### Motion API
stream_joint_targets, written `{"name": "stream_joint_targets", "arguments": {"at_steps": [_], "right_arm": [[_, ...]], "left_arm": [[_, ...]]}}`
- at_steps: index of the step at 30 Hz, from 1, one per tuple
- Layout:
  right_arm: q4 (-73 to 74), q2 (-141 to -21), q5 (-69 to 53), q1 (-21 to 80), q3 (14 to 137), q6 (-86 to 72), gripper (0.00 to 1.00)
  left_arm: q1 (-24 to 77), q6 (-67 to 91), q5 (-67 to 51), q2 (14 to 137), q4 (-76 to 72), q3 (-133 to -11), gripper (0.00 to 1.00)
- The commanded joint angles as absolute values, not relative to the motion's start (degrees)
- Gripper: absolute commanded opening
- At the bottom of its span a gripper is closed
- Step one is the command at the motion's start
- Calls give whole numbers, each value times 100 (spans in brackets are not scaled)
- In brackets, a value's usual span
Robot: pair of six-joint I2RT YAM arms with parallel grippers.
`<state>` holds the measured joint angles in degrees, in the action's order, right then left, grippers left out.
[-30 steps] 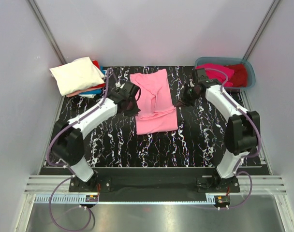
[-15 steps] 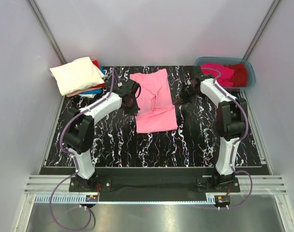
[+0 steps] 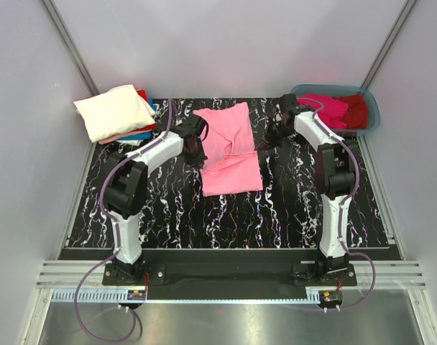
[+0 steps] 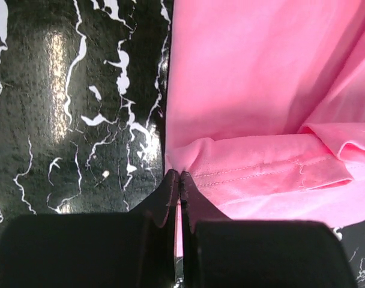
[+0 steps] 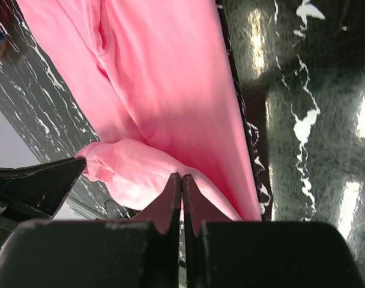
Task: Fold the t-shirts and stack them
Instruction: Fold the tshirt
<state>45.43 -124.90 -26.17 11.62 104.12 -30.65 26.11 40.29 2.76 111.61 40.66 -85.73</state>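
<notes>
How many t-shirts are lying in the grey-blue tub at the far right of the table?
2. A magenta t-shirt lies in the left part of the tub, and a dark red t-shirt in its right part. More may be hidden beneath them.

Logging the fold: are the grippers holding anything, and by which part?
Both pinch the light pink t-shirt: the left gripper at its left edge, by a folded hem; the right gripper at its right edge.

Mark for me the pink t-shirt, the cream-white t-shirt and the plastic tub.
pink t-shirt (image 3: pixel 233 176), top external view, on its flat near panel.
cream-white t-shirt (image 3: pixel 114 111), top external view, middle of its upper face.
plastic tub (image 3: pixel 376 109), top external view, on its right rim.
</notes>
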Motion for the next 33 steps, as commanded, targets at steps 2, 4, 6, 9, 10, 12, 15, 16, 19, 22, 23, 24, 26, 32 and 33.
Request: {"name": "stream_joint_targets", "arguments": {"at_steps": [2, 4, 6, 9, 10, 12, 15, 16, 19, 22, 23, 24, 26, 32, 33], "right_arm": [[4623, -12770, -2777, 1099, 10889, -2988, 0], [4684, -12946, -2821, 1099, 11003, -2988, 0], [4763, -13112, -2856, 1090, 11153, -2980, 0], [4808, -13288, -2856, 1064, 11329, -3006, 8], [4825, -13333, -2848, 1046, 11407, -3015, 16], [4886, -13534, -2848, 976, 11767, -3076, 40], [5219, -13981, -2987, 792, 12654, -3330, 38], [5334, -14079, -2988, 765, 12926, -3392, 38], [5721, -14151, -2848, 686, 13692, -3428, 49], [5600, -13450, -2523, 712, 13213, -3261, 51], [5390, -13160, -2488, 712, 12340, -3252, 50], [4822, -12531, -2487, 729, 11826, -3261, 50], [3821, -11747, -2697, 808, 10358, -3392, 46], [3200, -11391, -3331, 1239, 8931, -3085, 38], [3121, -11365, -3357, 1283, 8782, -3068, 35]], "left_arm": [[2496, 3815, 211, 11381, 4078, -8964, 0], [2470, 3788, 176, 11496, 4104, -9052, 0], [2435, 3779, 150, 11592, 4096, -9096, 0], [2338, 3674, 79, 11829, 4148, -9412, 11], [2312, 3552, 36, 11908, 4296, -9570, 16], [2198, 3455, 140, 12258, 4578, -10246, 34], [1969, 3244, 150, 12881, 5254, -11502, 44], [1899, 3139, 106, 13050, 5647, -11949, 45], [1670, 3024, 53, 13395, 6291, -13077, 47], [1652, 2971, 132, 12694, 5786, -12221, 49], [1687, 2953, 88, 12422, 5513, -11738, 49], [1714, 2979, 36, 11871, 5267, -11333, 49], [1766, 3049, 35, 11271, 4686, -10199, 49], [2214, 3366, -431, 10346, 3578, -8220, 47], [2302, 3445, -439, 10258, 3377, -8070, 47]]}}
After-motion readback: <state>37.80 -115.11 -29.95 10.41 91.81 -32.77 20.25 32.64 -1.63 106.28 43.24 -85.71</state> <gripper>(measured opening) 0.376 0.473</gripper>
